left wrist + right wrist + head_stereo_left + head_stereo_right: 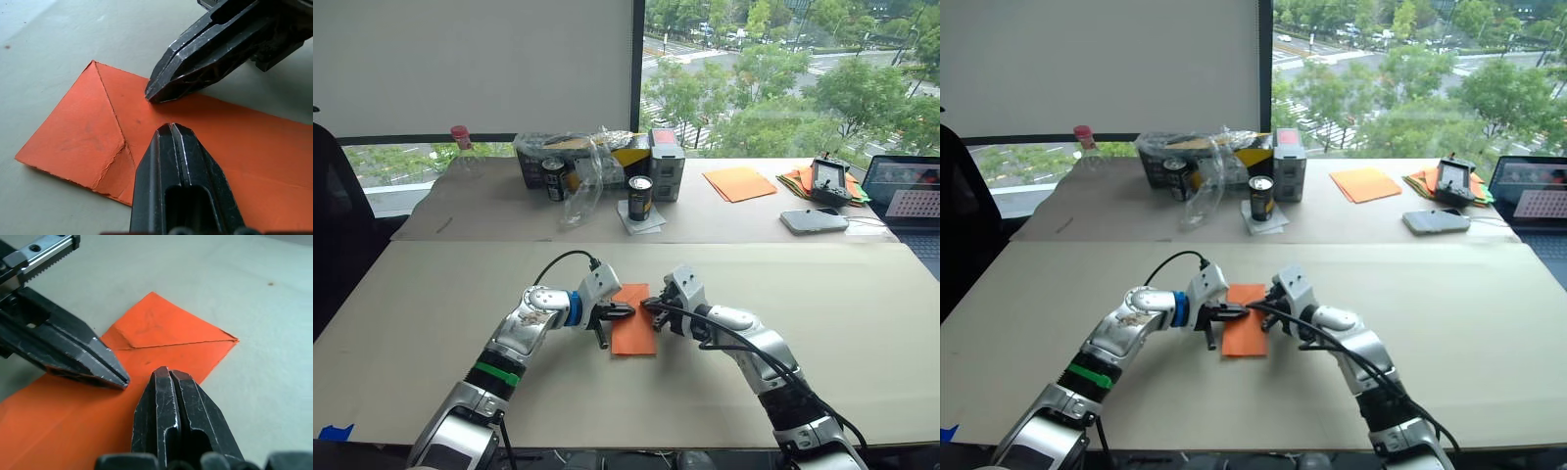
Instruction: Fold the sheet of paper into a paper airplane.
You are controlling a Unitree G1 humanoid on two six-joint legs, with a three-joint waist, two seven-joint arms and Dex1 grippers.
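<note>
Both my clenched claws, left claw and right claw, press tip-to-tip on the creased orange paper sheet, its long axis running away from me.

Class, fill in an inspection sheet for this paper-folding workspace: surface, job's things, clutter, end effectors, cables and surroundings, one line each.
Surface: pale table, with a second table butted behind it.
Job's things: orange sheet of paper, lying flat and partly folded, one corner flap creased over.
Clutter: all on the rear table: two dark cans, boxes, clear plastic wrap, stack of orange sheets, phone, laptop.
End effectors: left end effector and right end effector both shut, tips on the sheet, facing each other.
Cables: black cable looping over the left wrist; black cables along the right forearm.
Surroundings: window onto trees and a street.
</note>
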